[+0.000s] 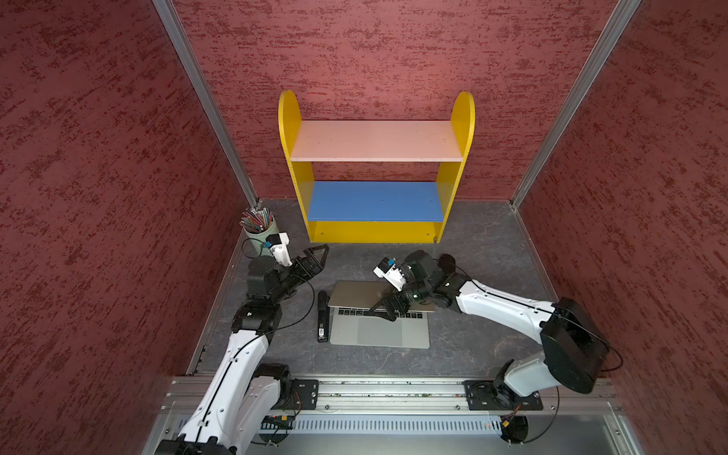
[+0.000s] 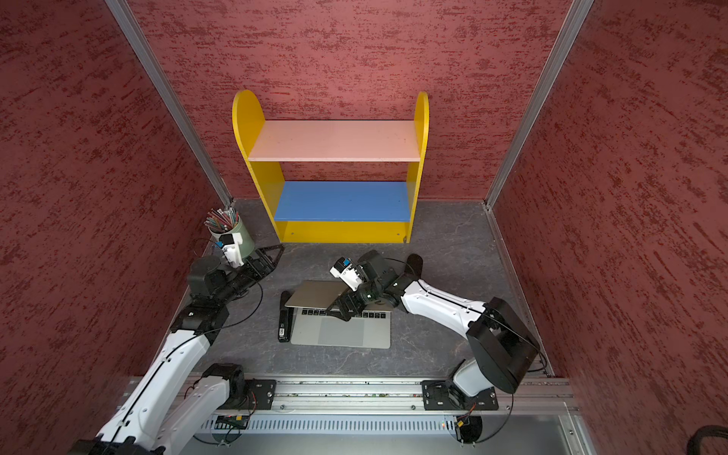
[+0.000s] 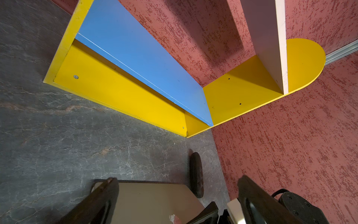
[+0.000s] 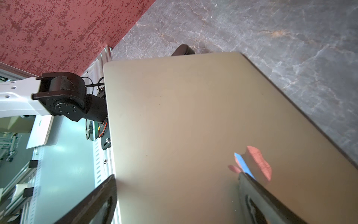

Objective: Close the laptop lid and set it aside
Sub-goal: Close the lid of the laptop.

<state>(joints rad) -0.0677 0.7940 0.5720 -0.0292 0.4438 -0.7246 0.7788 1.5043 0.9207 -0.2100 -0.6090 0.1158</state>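
Black right pincer [image 1: 383, 315] over laptop lid [image 1: 354, 293]

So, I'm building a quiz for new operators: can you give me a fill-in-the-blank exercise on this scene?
The tool over the partly lowered laptop lid belongs to the ____ arm.
The shelf's lower board is ____.
The cup in the far corner holds ____.
Missing words: right; blue; pencils.
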